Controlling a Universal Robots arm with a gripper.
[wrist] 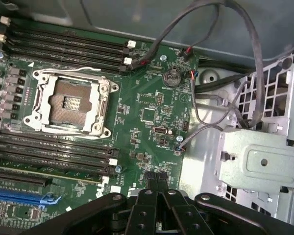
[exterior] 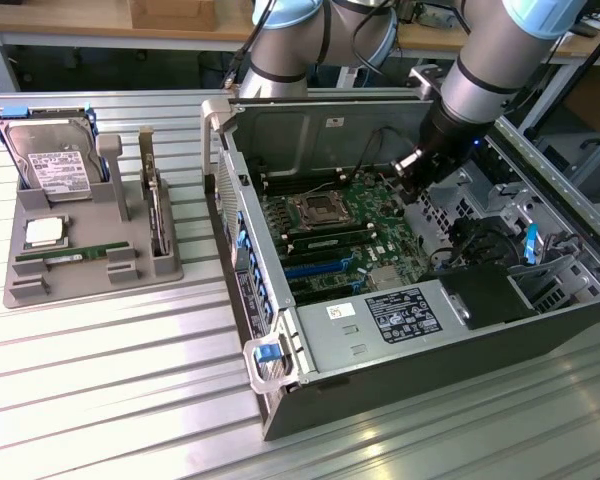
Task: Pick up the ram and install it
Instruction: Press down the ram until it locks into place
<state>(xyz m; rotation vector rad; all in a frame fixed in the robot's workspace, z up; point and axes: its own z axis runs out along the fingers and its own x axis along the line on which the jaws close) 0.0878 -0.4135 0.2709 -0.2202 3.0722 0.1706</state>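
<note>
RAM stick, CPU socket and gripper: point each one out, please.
RAM stick [exterior: 65,257], exterior view, middle of the green board lying in the gray holder.
CPU socket [wrist: 71,102], wrist view, center of the empty socket.
Gripper [wrist: 159,183], wrist view, shut black fingertips over the motherboard.

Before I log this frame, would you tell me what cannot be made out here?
- Exterior view: the claw tips, hidden behind the arm's wrist.
- Exterior view: print on the ram label, too small.
- Wrist view: the motherboard near the claw, covered by its black linkage.
</note>
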